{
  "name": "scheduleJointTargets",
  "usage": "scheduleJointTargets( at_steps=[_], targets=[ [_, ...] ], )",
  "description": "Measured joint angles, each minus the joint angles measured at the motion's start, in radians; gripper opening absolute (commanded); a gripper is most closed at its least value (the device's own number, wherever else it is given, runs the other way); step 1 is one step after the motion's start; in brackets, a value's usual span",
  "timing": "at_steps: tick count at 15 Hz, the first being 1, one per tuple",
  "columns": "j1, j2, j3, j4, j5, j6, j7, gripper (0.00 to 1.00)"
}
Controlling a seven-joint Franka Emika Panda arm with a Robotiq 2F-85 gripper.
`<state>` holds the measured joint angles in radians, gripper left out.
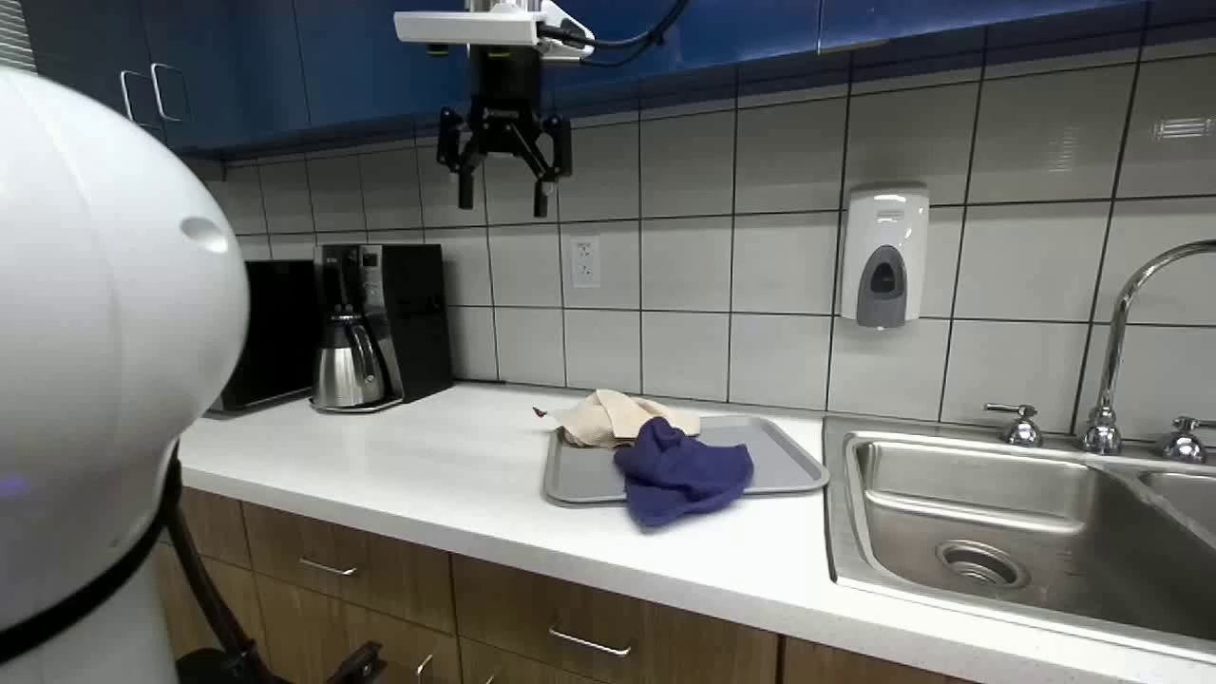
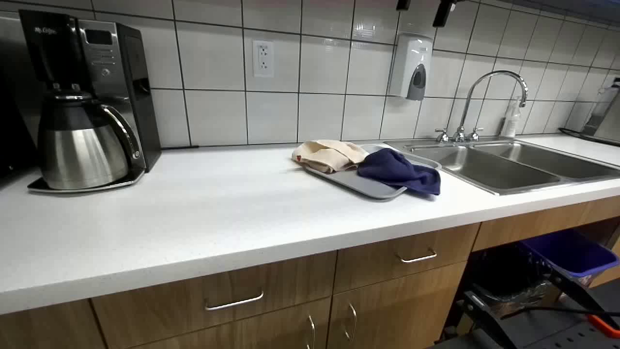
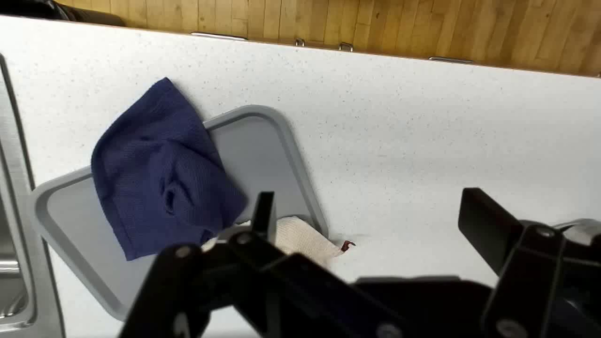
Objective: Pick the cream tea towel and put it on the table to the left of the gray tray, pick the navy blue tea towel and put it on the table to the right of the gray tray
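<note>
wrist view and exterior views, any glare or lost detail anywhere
In both exterior views, light glints off the glossy wall tiles; in the wrist view, much of the gripper is near black with little detail, while weave shows on the navy blue tea towel.

Tiled wall point(image 1: 684, 266) (dark-grouted), blue upper cabinets point(image 1: 366, 66), wooden floor point(image 3: 399, 28).

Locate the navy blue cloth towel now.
In an exterior view, the navy blue cloth towel lies across the near edge of the rectangular gray tray, in front of the cream cloth towel and left of the stainless steel sink.
</note>
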<state>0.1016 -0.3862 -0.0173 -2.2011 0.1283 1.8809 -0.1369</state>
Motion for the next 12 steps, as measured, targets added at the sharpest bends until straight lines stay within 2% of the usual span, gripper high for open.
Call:
scheduleJointTargets(
  at_steps=[12],
  targets=[
    [0.000, 0.001, 0.011, -0.027, -0.007, 0.023, 0.000, 1.00]
  ],
)
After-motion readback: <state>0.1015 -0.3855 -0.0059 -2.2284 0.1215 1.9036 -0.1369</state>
